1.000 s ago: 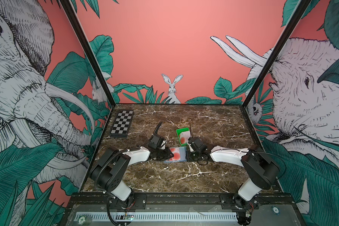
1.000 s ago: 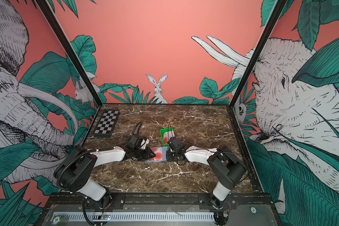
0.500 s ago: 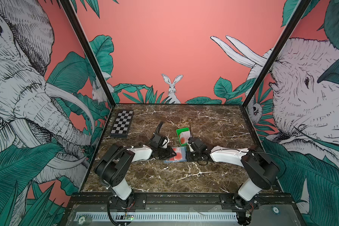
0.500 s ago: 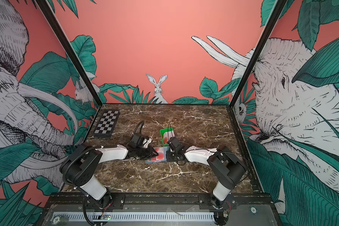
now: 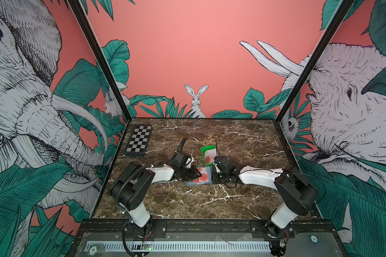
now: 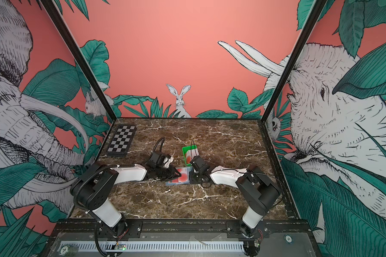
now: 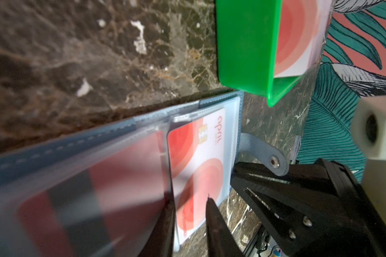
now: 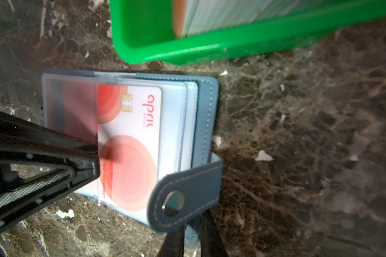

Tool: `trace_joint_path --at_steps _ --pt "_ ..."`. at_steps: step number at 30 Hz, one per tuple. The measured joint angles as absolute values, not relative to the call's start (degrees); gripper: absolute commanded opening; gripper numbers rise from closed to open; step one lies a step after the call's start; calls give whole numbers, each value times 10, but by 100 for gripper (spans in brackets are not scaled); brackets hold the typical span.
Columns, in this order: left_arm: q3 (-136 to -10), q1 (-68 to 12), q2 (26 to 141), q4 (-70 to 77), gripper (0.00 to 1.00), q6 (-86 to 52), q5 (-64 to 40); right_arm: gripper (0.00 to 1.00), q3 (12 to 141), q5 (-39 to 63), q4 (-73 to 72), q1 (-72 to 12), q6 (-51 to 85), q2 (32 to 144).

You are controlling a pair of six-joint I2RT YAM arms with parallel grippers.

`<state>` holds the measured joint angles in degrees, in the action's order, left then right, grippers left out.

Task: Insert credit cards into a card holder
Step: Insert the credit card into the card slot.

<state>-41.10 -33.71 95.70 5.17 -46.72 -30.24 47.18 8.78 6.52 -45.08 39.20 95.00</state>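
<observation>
Card holder [image 8: 206, 115] open: right gripper [image 8: 193, 233] clamps its cover still; left gripper [image 7: 188, 204], nearly closed, pushes a credit card [image 8: 129, 124] into its clear sleeve.

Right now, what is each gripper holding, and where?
Right gripper pinches the card holder by its outer cover edge, beside the snap tab. Left gripper sits at the inner edge of a credit card, pushing it, not gripping.
</observation>
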Motion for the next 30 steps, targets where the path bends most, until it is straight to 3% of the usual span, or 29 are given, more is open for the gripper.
trace_joint_path --at_steps 30 --pt "-439 -359 980 56 26 -475 -298 14 472 87 65 -451 392 951"
